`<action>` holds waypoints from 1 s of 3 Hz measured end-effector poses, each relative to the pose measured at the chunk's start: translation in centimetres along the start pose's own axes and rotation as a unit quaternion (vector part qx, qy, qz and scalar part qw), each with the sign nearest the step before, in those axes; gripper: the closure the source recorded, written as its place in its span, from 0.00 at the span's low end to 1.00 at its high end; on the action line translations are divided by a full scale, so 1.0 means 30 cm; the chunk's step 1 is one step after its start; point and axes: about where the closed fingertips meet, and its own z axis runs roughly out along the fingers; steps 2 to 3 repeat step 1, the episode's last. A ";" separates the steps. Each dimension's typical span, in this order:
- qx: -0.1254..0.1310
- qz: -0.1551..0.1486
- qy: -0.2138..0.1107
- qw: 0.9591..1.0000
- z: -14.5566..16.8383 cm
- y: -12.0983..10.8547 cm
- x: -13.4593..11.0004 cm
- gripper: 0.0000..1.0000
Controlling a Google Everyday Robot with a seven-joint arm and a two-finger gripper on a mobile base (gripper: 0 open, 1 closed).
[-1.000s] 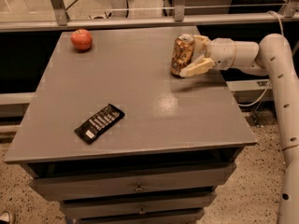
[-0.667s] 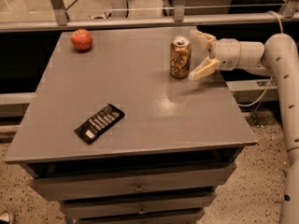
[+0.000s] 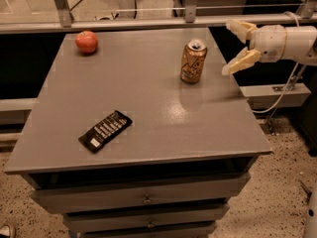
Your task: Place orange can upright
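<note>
The orange can stands upright on the grey table, near its right edge, silver top up. My gripper is to the right of the can, past the table's edge and apart from it. Its two pale fingers are spread open and hold nothing.
A red-orange apple sits at the table's far left corner. A black snack packet lies flat near the front left. A metal rail runs behind the table. Drawers are below the tabletop.
The gripper moved away from the can, which now stands upright on its own, and drew back to the right, off the table's edge, with its fingers open.
</note>
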 end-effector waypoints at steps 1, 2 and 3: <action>0.000 0.000 0.000 1.000 0.000 0.000 0.000 0.00; 0.000 0.000 0.000 1.000 0.000 0.000 0.000 0.00; 0.000 0.000 0.000 1.000 0.000 0.000 0.000 0.00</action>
